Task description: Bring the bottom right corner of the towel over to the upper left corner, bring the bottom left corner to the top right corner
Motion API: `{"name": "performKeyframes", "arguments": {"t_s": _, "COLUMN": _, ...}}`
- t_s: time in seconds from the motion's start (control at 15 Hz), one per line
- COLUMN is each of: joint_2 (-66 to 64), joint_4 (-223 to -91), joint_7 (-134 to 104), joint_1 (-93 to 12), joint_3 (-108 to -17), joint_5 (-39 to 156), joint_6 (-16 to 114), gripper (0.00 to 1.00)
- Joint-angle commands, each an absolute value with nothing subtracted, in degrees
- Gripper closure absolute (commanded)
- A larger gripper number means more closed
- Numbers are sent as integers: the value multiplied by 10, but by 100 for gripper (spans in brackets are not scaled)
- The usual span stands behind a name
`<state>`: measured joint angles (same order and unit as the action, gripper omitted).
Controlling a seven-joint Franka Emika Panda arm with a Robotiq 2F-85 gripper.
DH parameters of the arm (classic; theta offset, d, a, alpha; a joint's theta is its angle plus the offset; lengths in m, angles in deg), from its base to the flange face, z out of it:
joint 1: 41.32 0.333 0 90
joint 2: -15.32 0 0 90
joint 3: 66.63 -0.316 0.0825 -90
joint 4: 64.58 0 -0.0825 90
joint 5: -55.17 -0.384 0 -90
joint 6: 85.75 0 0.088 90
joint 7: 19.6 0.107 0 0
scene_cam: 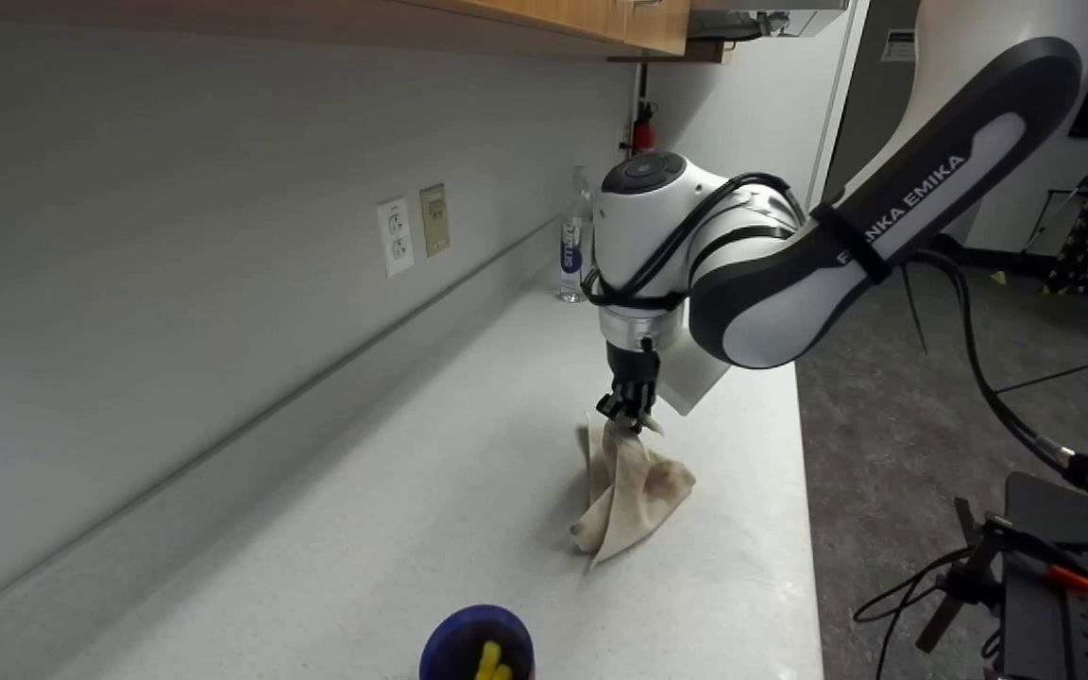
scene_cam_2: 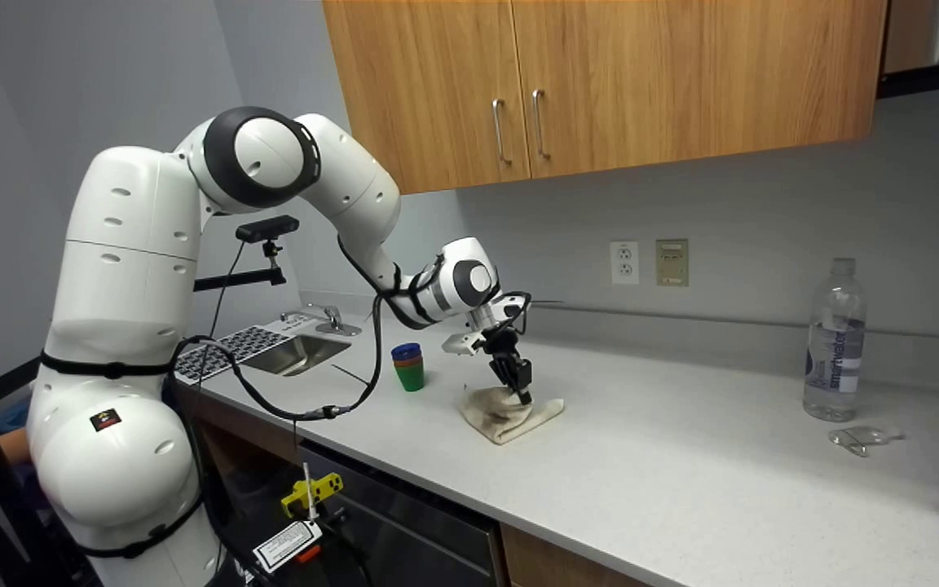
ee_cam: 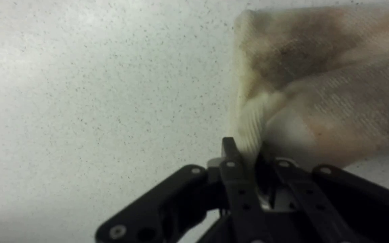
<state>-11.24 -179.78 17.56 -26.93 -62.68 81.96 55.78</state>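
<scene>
The beige towel (scene_cam: pixel 637 496) is bunched and folded on the white counter, with brownish stains on it. It also shows in an exterior view (scene_cam_2: pixel 492 414) and fills the right of the wrist view (ee_cam: pixel 343 81). My gripper (scene_cam: pixel 632 423) points down at the towel, also seen in an exterior view (scene_cam_2: pixel 523 395). In the wrist view the fingers (ee_cam: pixel 248 152) are closed together with a strip of the towel's edge pinched between them. One towel corner (ee_cam: pixel 247 15) lies at the top of the wrist view. The other corners cannot be told apart, and some are hidden in the folds.
A stack of coloured cups, blue on top (scene_cam: pixel 478 633), stands on the counter (scene_cam_2: pixel 665 456); it shows in both exterior views (scene_cam_2: pixel 409 371). A water bottle (scene_cam_2: pixel 835 350) and a small clear object (scene_cam_2: pixel 861 440) stand along the counter. A wall and overhead cabinets (scene_cam_2: pixel 600 81) border it.
</scene>
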Motion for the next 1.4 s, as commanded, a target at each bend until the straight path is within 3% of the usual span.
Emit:
{"name": "performKeyframes", "arguments": {"t_s": 0.0, "joint_2": -126, "joint_4": -1776, "joint_7": 205, "joint_1": -251, "joint_3": -608, "joint_5": 827, "joint_6": 566, "gripper": 49}}
{"name": "performKeyframes", "arguments": {"t_s": 0.47, "joint_2": -95, "joint_4": -1802, "joint_7": 204, "joint_1": -247, "joint_3": -614, "joint_5": 816, "joint_6": 572, "gripper": 0}}
{"name": "performKeyframes", "arguments": {"t_s": 1.33, "joint_2": 129, "joint_4": -1998, "joint_7": -64, "joint_1": -319, "joint_3": -697, "joint_5": 636, "joint_6": 586, "gripper": 0}}
